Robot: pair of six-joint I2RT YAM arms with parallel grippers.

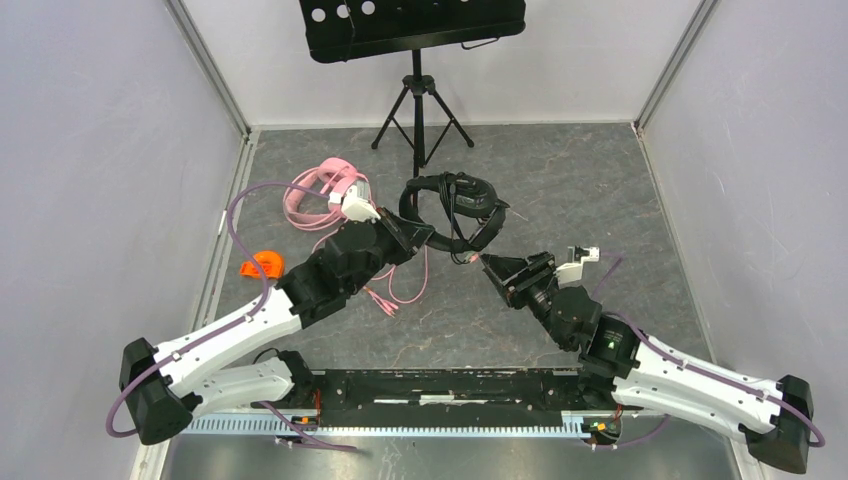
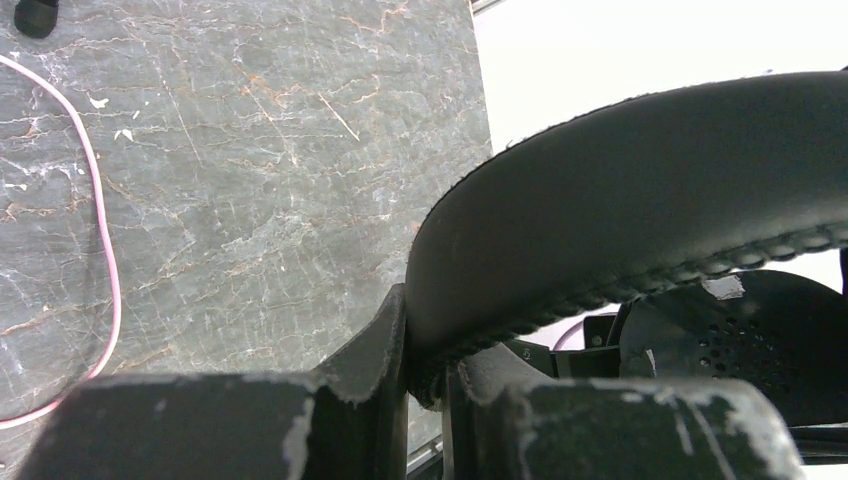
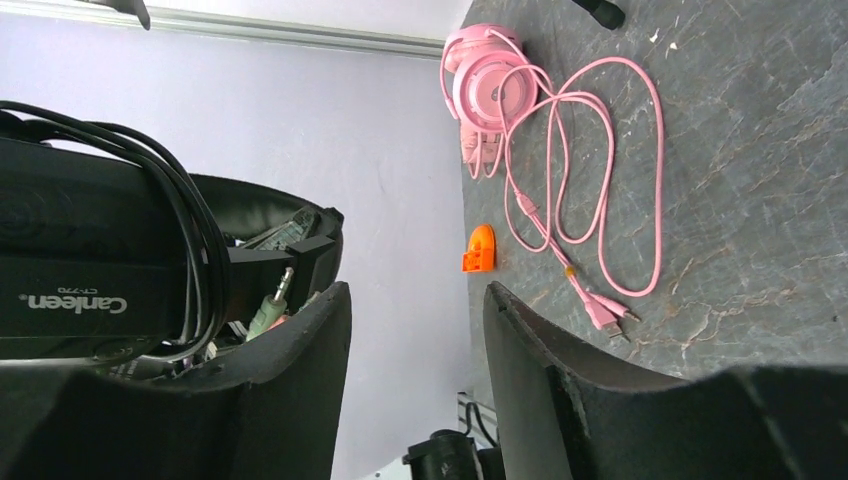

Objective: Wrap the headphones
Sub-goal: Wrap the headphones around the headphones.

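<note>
The black headphones (image 1: 452, 205) are held up over the middle of the table, their thin black cable wound round the band. My left gripper (image 1: 418, 236) is shut on the padded headband (image 2: 640, 200), which crosses the right half of the left wrist view. My right gripper (image 1: 490, 262) is open and empty just right of the black headphones (image 3: 90, 270); their green jack plug (image 3: 268, 305) hangs beside my left finger. The pink headphones (image 1: 330, 190) lie at the back left, their long pink cable (image 1: 400, 285) trailing loose over the table; they also show in the right wrist view (image 3: 490, 85).
A black tripod music stand (image 1: 418, 90) stands at the back centre. A small orange piece (image 1: 262, 265) lies near the left wall, also in the right wrist view (image 3: 480, 248). Grey walls close the table on both sides.
</note>
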